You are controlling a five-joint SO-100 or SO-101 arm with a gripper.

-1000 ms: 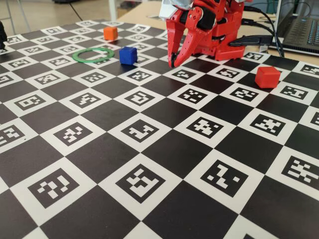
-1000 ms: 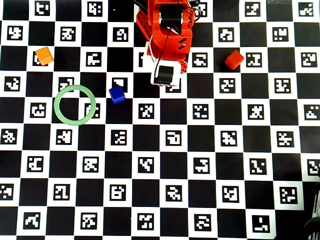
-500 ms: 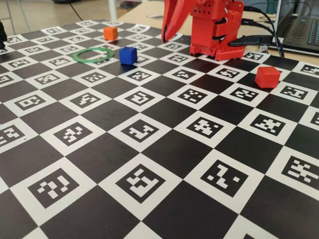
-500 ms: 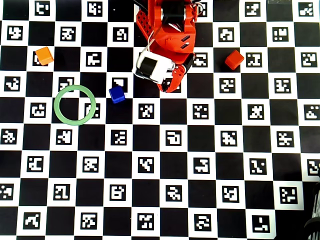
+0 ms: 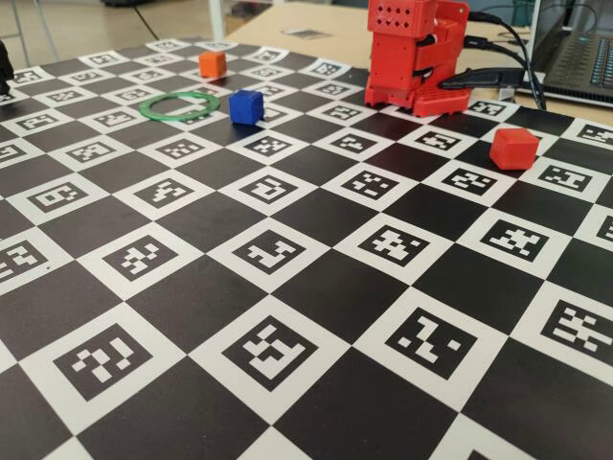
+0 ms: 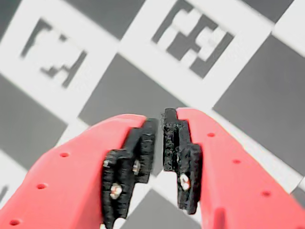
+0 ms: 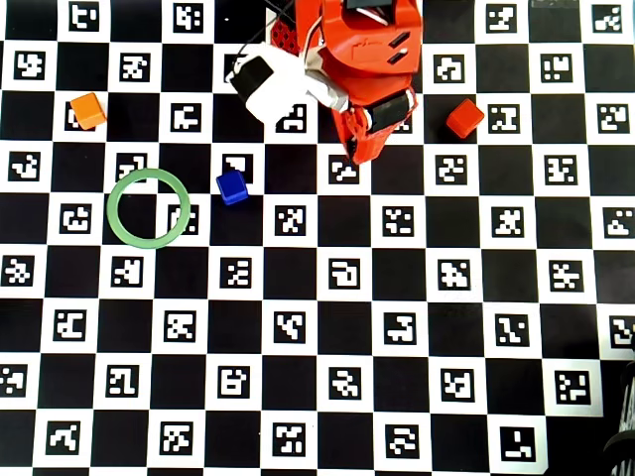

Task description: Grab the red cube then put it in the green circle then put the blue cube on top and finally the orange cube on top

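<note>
The red cube (image 5: 513, 149) sits on the checkered marker board at the right; in the overhead view (image 7: 463, 118) it lies just right of the folded red arm (image 7: 367, 59). The green circle (image 5: 144, 107) (image 7: 111, 207) lies flat at the left with nothing inside it. The blue cube (image 5: 246, 105) (image 7: 232, 186) stands just right of the ring, outside it. The orange cube (image 5: 213, 64) (image 7: 87, 110) sits farther back at the left. My gripper (image 6: 159, 119) (image 7: 359, 154) hangs low over the board near the arm's base. Its jaws are nearly together with nothing between them.
The red arm (image 5: 417, 48) stands at the board's far edge. A white camera module (image 7: 268, 84) sticks out to its left in the overhead view. A laptop (image 5: 584, 57) and cables (image 5: 512, 43) lie behind the board at the right.
</note>
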